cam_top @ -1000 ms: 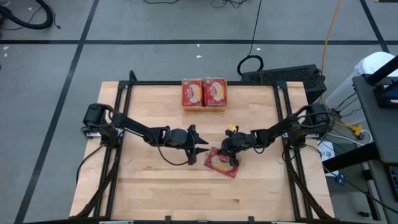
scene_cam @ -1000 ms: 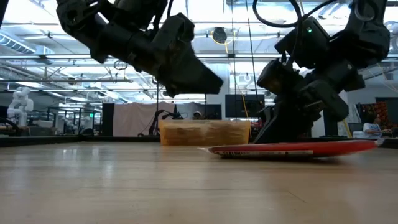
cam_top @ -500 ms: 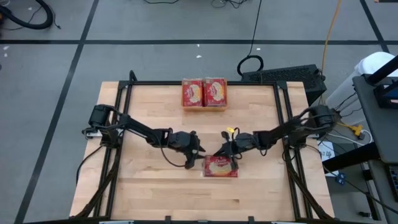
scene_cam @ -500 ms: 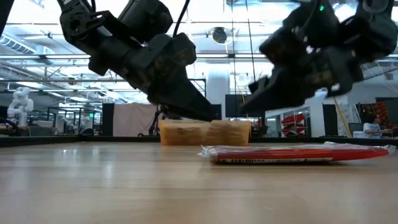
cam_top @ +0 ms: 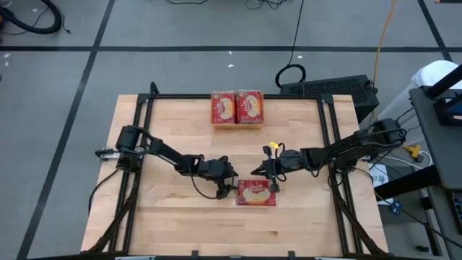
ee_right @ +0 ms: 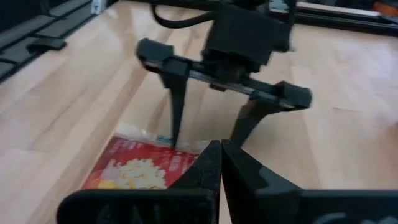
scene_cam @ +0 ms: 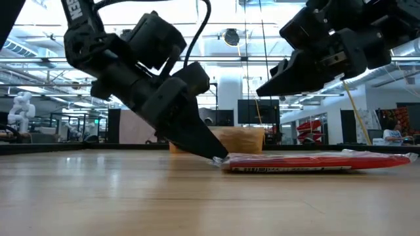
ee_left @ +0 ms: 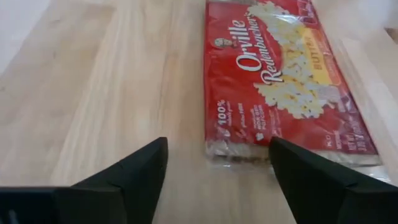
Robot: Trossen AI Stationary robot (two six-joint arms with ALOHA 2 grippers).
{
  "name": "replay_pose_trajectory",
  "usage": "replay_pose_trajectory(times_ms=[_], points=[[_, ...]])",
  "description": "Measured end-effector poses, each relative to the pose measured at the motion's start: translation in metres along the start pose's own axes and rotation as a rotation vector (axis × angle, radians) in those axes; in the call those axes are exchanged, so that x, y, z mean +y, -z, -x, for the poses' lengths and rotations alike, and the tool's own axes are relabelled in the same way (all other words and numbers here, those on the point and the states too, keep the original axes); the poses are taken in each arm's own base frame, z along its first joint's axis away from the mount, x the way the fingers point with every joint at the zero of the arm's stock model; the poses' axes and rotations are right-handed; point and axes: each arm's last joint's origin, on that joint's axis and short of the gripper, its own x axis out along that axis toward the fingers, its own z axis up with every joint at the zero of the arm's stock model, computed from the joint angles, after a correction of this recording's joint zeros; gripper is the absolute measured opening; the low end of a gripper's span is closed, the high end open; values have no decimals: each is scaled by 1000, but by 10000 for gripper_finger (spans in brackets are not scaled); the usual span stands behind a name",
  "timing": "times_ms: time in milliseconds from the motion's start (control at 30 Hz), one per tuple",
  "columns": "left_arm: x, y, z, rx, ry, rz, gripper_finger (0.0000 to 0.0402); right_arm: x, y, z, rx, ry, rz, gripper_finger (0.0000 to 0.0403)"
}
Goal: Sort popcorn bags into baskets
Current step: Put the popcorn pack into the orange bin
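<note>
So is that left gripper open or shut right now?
Open. The left gripper has its two fingers spread wide, tips down at the near edge of the popcorn bag lying flat on the table.

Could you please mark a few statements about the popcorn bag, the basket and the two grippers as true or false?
1. The left gripper has its jaws open at the loose popcorn bag. True.
2. The right gripper holds that bag. False: its jaws are shut on nothing, raised above it.
3. The loose bag lies flat on the table. True.
4. The basket is empty. False: it holds red bags.
</note>
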Motion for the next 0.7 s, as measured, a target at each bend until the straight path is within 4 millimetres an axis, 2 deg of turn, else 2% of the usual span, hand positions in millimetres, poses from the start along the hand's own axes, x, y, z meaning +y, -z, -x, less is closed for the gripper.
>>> replay_pose_trajectory(times_ms=[67,167,400,567,700], points=[[1,5,-5,-1,0,-21,273,0,2,-1,10,9,-2,6],[2,10,-11,0,19,-62,221,0,5,-3,29,9,-4,6],[7,9,-11,-10,32,-104,25,0,6,-4,40,10,-39,6],[13,-2,-2,-26,30,-125,12,0,12,-3,94,28,-107,6],[19,-23,16,-69,-4,-147,4,-3,16,1,155,122,-142,6]])
